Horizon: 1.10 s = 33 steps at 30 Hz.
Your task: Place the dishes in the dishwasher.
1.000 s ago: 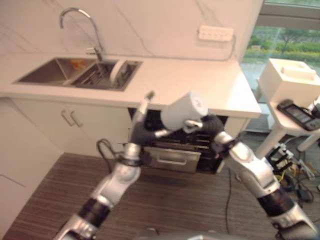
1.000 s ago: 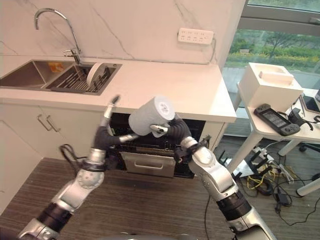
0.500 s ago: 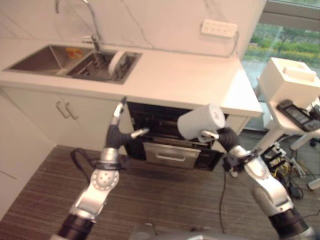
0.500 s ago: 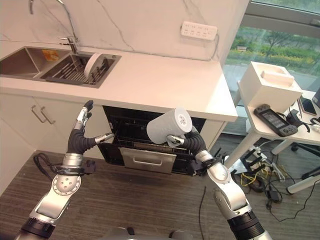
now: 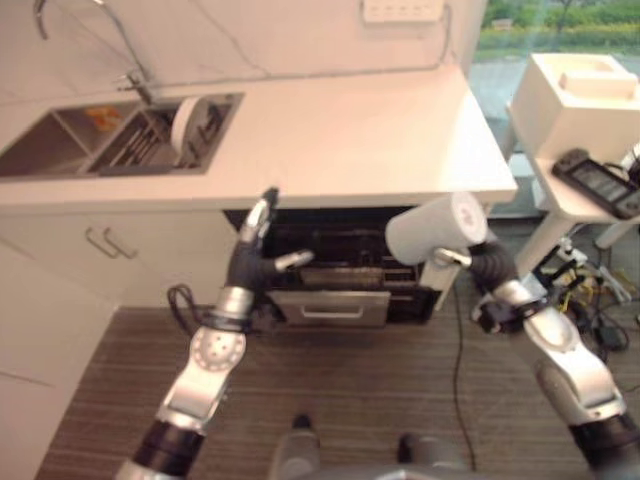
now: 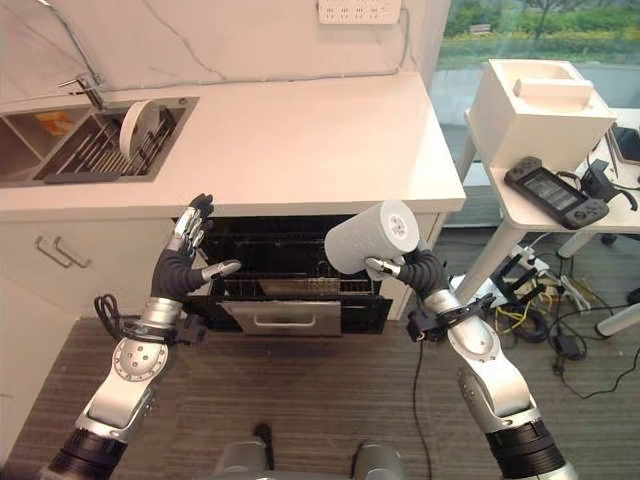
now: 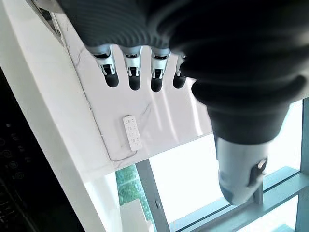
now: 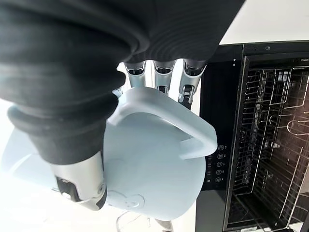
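Far left, a white plate (image 6: 133, 128) stands on edge in the sink (image 6: 60, 160). The left hand (image 6: 184, 262) hovers with fingers spread and empty before the open dishwasher (image 6: 290, 270). To the right, the right hand (image 6: 412, 270) grips a pale mug (image 6: 372, 237) by its handle, held at the dishwasher's right edge.

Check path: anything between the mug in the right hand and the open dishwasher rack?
Nothing visible blocks it. The right hand holds the mug in front of the open dishwasher; the left hand, fingers straight, is at the opening's left side.

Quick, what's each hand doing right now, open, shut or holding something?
Left hand: open, fingers straight, holding nothing.
Right hand: shut on the white mug, by its handle.
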Available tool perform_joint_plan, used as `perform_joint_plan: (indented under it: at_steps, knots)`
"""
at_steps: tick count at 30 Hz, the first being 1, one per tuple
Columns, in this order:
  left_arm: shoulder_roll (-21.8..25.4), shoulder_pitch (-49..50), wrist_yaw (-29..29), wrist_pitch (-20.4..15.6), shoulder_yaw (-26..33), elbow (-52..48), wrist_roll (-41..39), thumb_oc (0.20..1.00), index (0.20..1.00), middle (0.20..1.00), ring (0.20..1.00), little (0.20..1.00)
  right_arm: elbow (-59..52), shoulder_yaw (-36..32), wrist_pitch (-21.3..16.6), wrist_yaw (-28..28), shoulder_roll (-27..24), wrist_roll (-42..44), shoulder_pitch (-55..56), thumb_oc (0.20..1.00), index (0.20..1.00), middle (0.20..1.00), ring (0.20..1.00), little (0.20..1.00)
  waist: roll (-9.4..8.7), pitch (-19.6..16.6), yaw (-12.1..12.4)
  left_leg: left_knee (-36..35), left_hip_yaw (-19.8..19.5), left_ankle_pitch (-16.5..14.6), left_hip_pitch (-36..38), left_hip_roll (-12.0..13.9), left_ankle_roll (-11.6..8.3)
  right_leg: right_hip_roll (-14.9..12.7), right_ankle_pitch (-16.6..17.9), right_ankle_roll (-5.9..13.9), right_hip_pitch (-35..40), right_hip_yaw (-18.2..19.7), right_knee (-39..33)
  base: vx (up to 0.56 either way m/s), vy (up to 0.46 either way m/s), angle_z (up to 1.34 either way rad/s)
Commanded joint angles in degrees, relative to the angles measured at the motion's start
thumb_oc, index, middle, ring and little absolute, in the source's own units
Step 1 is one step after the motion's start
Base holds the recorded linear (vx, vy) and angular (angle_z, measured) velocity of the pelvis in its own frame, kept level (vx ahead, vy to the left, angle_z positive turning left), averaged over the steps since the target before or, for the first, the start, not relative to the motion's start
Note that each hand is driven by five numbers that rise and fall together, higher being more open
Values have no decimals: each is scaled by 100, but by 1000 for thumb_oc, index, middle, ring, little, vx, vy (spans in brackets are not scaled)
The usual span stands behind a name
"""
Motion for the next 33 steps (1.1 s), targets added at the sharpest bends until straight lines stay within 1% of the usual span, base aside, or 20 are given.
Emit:
perform_joint_plan:
  at_steps: [1, 4, 5, 6, 7, 8, 9, 10, 12, 13, 14, 16, 17, 18, 19, 20, 26, 27, 28, 33]
  knots:
    - [326, -22, -545, 95, 34, -20, -403, 1000, 1000, 1000, 1000, 1000, -438, -147, -311, 31, 194, -21, -173, 200, 200, 200, 200, 200, -61, -414, 52, 298, -141, -154, 44, 44, 94, 86, 755, 171, 173, -327, -599, 91, 177, 7]
    - [479, -152, -935, 388, 12, 79, -376, 1000, 1000, 1000, 1000, 1000, -437, -169, -244, 36, 197, -66, -191, 200, 200, 200, 200, 200, -43, -414, 14, 298, -129, -221, 105, -24, 148, 28, 782, 223, 177, -294, -599, 86, 158, -1]
    - [557, -174, -1004, 449, 16, 105, -281, 1000, 1000, 1000, 1000, 1000, -453, -205, -198, 75, 188, -82, -179, 200, 200, 200, 200, 200, -38, -418, -1, 298, -103, -250, 124, -35, 166, 6, 784, 244, 176, -279, -599, 97, 164, -10]
    - [650, -202, -1153, 596, 26, 148, -169, 1000, 1000, 1000, 1000, 1000, -460, -228, -155, 107, 178, -111, -154, 200, 200, 200, 200, 200, -35, -422, -11, 298, -67, -274, 141, -42, 184, -27, 797, 268, 166, -271, -599, 107, 198, -14]
    - [820, -274, -1306, 863, -10, 299, 83, 1000, 1000, 1000, 1000, 1000, -457, -260, -107, 164, 141, -93, -141, 200, 200, 200, 200, 200, -26, -423, -38, 298, 10, -298, 148, -37, 202, -83, 828, 307, 129, -283, -599, 85, 170, -14]
    - [864, -304, -1397, 981, -30, 354, 134, 1000, 1000, 1000, 1000, 1000, -459, -260, -91, 164, 130, -83, -146, 200, 200, 200, 200, 200, -23, -424, -48, 298, 30, -303, 148, -33, 204, -98, 835, 316, 119, -288, -599, 64, 141, -13]
    - [939, -392, -1505, 1181, -111, 472, 210, 1000, 1000, 1000, 1000, 1000, -446, -251, -74, 174, 124, -74, -167, 200, 200, 200, 200, 200, -19, -423, -72, 298, 71, -313, 148, -25, 209, -123, 849, 337, 96, -290, -599, 42, 123, -6]
    - [1065, -544, -1707, 1633, -246, 688, 407, 1000, 1000, 1000, 1000, 1000, -397, -215, -67, 185, 108, -67, -228, 200, 200, 200, 200, 200, -5, -419, -98, 298, 160, -328, 155, -5, 220, -166, 880, 370, 52, -295, -599, 38, 135, -4]
    - [1182, -755, -1774, 1845, -463, 980, 589, 1000, 1000, 1000, 1000, 1000, -401, -176, -1, 208, 73, -43, -316, 200, 200, 200, 200, 200, 22, -417, -144, 298, 210, -352, 156, -3, 236, -191, 887, 396, 15, -271, -599, 25, 106, -11]
    - [1209, -864, -1962, 2084, -582, 1118, 657, 1000, 1000, 1000, 1000, 1000, -406, -136, 42, 211, 59, -39, -359, 200, 200, 200, 200, 200, 36, -427, -175, 298, 248, -365, 161, 4, 243, -203, 885, 406, 0, -261, -599, 24, 80, -15]
    - [1227, -936, -2070, 2213, -662, 1206, 724, 1000, 1000, 1000, 1000, 1000, -410, -120, 65, 226, 49, -40, -386, 200, 200, 200, 200, 200, 44, -426, -193, 298, 275, -373, 163, 12, 247, -211, 888, 414, -16, -244, -599, 20, 80, -14]
    - [1184, -1060, -2352, 2497, -792, 1349, 797, 1000, 1000, 1000, 1000, 1000, -387, -86, 78, 253, 40, -45, -434, 200, 200, 200, 200, 200, 57, -422, -221, 298, 301, -391, 169, 16, 261, -208, 884, 419, -31, -202, -599, 10, 62, -8]
    - [1156, -1134, -2442, 2636, -915, 1439, 993, 1000, 1000, 1000, 1000, 1000, -371, -71, 91, 280, 47, -61, -454, 200, 200, 200, 200, 200, 68, -420, -244, 298, 313, -400, 182, 18, 268, -199, 876, 421, -26, -173, -599, 29, 56, -9]
    - [1093, -1193, -2530, 2831, -1066, 1589, 988, 1000, 1000, 1000, 1000, 1000, -379, -20, 116, 296, 61, -69, -476, 200, 200, 200, 200, 200, 64, -415, -273, 298, 320, -420, 212, 13, 277, -187, 873, 427, -14, -142, -599, 44, 47, -8]
    - [1041, -1227, -2617, 2889, -1131, 1723, 1178, 1000, 1000, 1000, 1000, 1000, -370, 6, 125, 321, 57, -73, -483, 200, 200, 200, 200, 200, 62, -411, -279, 298, 324, -432, 236, 11, 285, -180, 862, 430, 7, -128, -599, 67, 40, -5]
    - [979, -1278, -2580, 2944, -1285, 1955, 1205, 1000, 1000, 1000, 1000, 1000, -372, 48, 146, 376, 33, -50, -497, 200, 200, 200, 200, 200, 57, -409, -314, 298, 333, -439, 265, 16, 285, -156, 857, 430, 32, -94, -599, 63, 28, -5]
    - [641, -1517, -2459, 2970, -1632, 2973, 1921, 1000, 1000, 1000, 1000, 1000, -387, 203, 204, 539, 63, -66, -545, 200, 200, 200, 200, 200, 28, -376, -386, 298, 403, -435, 366, 87, 277, -73, 837, 420, 98, -27, -599, 61, 5, -13]
    - [515, -1640, -2324, 2928, -1699, 3454, 2100, 1000, 1000, 1000, 1000, 1000, -380, 250, 279, 601, 95, -97, -612, 200, 200, 200, 200, 200, 17, -380, -427, 298, 427, -430, 390, 101, 273, -39, 836, 412, 110, 2, -599, 65, 5, -8]
    - [487, -1662, -2302, 2920, -1702, 3544, 2153, 1000, 1000, 1000, 1000, 1000, -386, 261, 298, 604, 99, -104, -624, 200, 200, 200, 200, 200, 15, -382, -436, 298, 432, -430, 398, 105, 273, -33, 833, 410, 116, 8, -599, 76, 8, -8]
    - [254, -1855, -1825, 2685, -1635, 4464, 2407, 1000, 1000, 1000, 1000, 1000, -411, 351, 473, 730, 161, -166, -628, 200, 200, 200, 200, 200, -2, -437, -522, 298, 495, -430, 497, 142, 255, 8, 809, 404, 191, 42, -599, 98, 3, -7]
